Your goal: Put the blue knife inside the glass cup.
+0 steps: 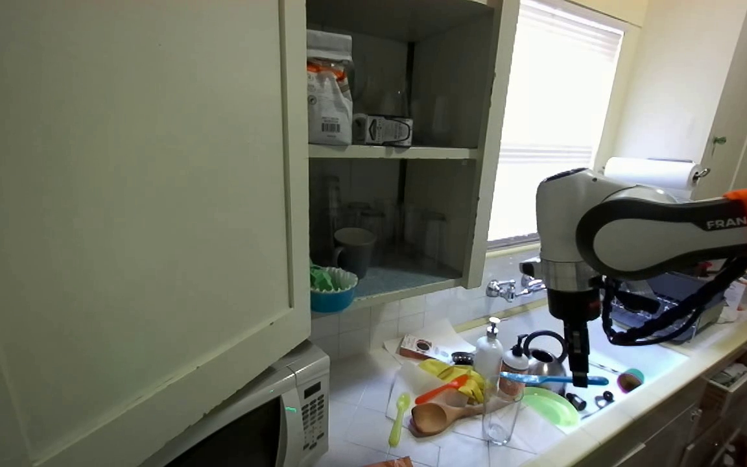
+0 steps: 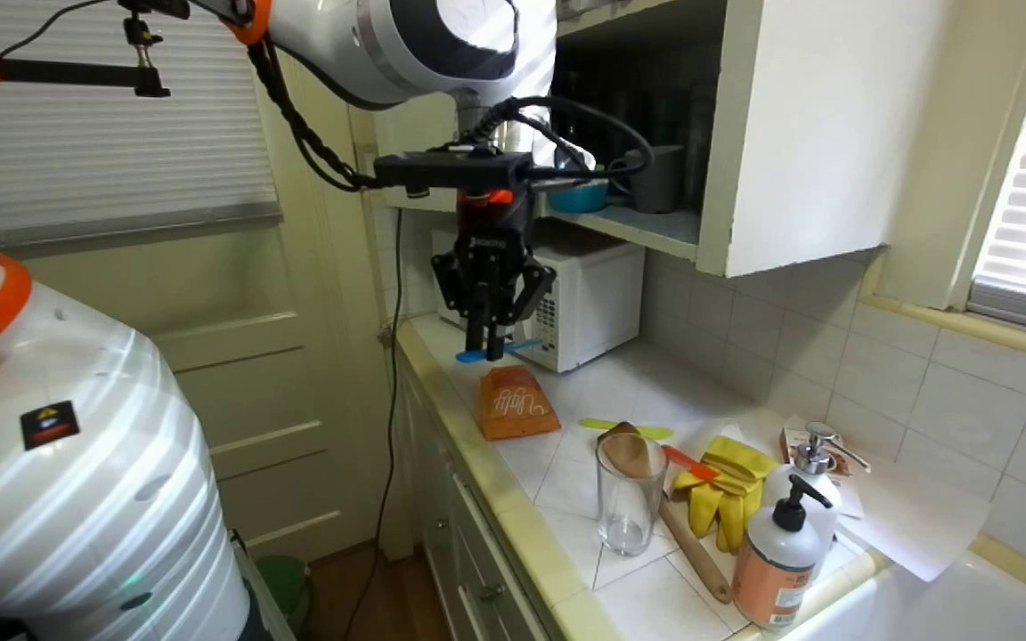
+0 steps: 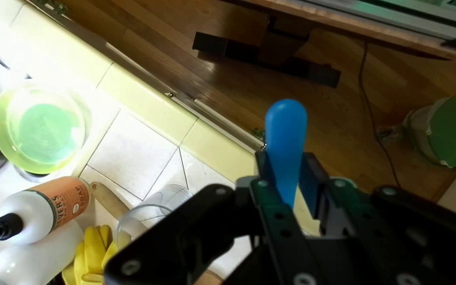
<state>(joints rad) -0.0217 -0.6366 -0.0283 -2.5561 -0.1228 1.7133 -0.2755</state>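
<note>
your hand (image 2: pixel 485 347) points down with the fingers drawn in to a narrow gap, clamped on the blue knife (image 1: pixel 535 378). knife sits roughly level and crosswise, sticking out on both sides of the fingers in both exterior views; in the wrist view you see its broad rounded end past the tips. you've got it in the air, higher than the bench (image 2: pixel 642 596), and outside the glass cup (image 2: pixel 627 507). cup stands upright on the bench, well apart from your hand in an exterior view. in that view an orange bag (image 2: pixel 517 405) shows just below the knife, with a white microwave (image 2: pixel 598 298) behind. around the cup: wooden spoon (image 1: pixel 428 418) lying right beside it, can't tell if they touch; then a lime green spoon (image 1: pixel 399 418), an orange utensil (image 1: pixel 438 390) and yellow gloves (image 2: pixel 738 463). next out, a soap bottle (image 2: pixel 771 570) with an orange label, and a white pump bottle (image 2: pixel 805 485) beside it. farther along, by the sink (image 2: pixel 949 614), you have a green plate (image 1: pixel 552 405) and a kettle (image 1: pixel 550 367). overhead, the cupboard (image 1: pixel 390 153) holds a grey mug (image 1: pixel 355 250) and a teal bowl (image 1: pixel 333 296) with something green in it.
</note>
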